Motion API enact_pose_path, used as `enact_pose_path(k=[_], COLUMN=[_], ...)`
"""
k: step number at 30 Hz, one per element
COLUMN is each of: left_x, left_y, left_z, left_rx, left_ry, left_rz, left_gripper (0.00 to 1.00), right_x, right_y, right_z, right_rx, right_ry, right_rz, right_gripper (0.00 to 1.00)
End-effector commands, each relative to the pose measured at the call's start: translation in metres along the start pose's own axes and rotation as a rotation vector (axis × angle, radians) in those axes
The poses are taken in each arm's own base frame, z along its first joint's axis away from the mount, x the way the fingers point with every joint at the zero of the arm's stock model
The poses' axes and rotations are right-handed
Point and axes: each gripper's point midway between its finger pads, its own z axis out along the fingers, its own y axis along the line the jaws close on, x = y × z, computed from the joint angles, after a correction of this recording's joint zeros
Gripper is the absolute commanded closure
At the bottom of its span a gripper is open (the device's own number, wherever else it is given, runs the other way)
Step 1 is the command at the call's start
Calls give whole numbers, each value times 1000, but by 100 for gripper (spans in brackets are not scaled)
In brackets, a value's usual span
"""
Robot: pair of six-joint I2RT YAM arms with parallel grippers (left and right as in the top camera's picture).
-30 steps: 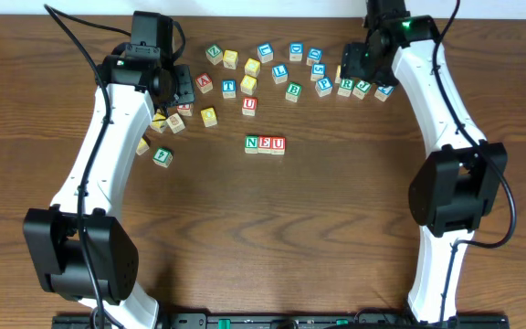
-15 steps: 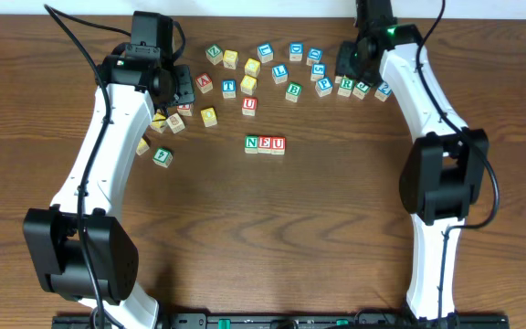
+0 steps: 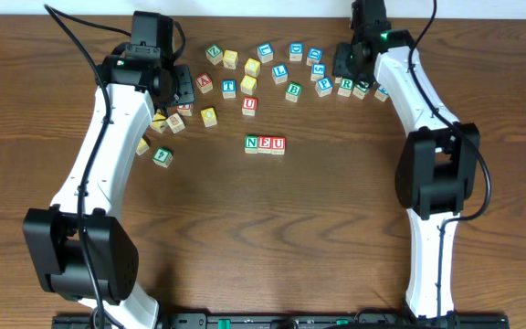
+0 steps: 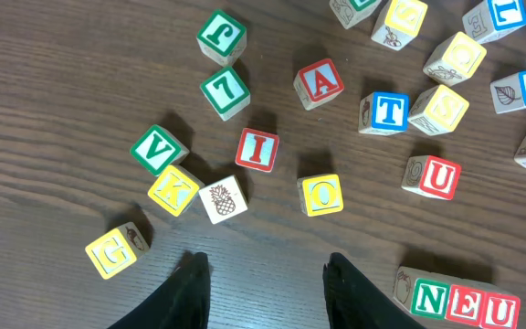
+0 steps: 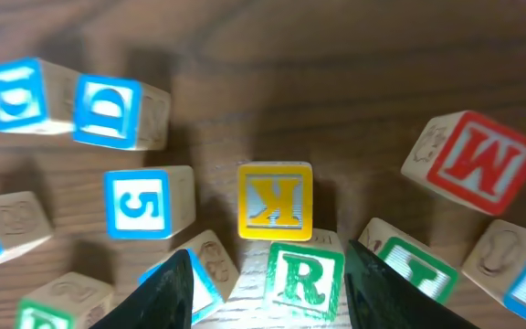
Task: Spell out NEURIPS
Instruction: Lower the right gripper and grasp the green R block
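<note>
From overhead, the dark wooden table (image 3: 272,219) carries a row of three wooden letter cubes (image 3: 265,143) near its middle, touching side by side and reading N, E, U. Many more cubes lie scattered toward the far edge. The left gripper (image 3: 184,89) hangs over the left end of that scatter. The right gripper (image 3: 345,66) is down among the cubes at the right end, just above the green-bordered wooden R cube (image 3: 345,85), with the blue-bordered wooden P cube (image 3: 324,85) just beside that.

In the left wrist view, the left gripper (image 4: 266,274) has its black fingers (image 4: 194,288) a modest way apart with only bare wood between them (nothing held). Beyond them sits the red-bordered wooden I cube (image 4: 257,149), near a pineapple-picture cube (image 4: 222,199) and a yellow-faced O cube (image 4: 320,194). The N, E, U row (image 4: 464,300) shows at the lower right, well apart from the I.

In the right wrist view, the right gripper (image 5: 270,274) straddles the R cube (image 5: 304,274). One finger meets the cube's edge; whether the pair actually squeezes it I cannot tell. A yellow-faced K cube (image 5: 275,201) sits just beyond the R, and a red-bordered M cube (image 5: 478,164) lies off to one side.
</note>
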Motion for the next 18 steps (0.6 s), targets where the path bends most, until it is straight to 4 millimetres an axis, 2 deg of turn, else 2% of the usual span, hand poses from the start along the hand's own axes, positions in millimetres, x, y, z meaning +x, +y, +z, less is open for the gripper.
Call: enact_pose_path(k=[1,6,13,18], left_x=[4,4,4,4], left_y=[2,2,2,2], left_z=[6,6,6,6], left_rx=[-7,-7,-7,-7], left_ry=[16,16,16,16], left_rz=[16,16,16,16], left_gripper=[60,60,60,59], right_x=[9,12,16,26], right_y=[0,-7,-8,-12], right_z=[18,27,28,27], right_rx=[14,44,49,64], right_ry=[25,32,46,85], right_rz=[-22,-22,-22,-22], right_gripper=[53,54,56,58])
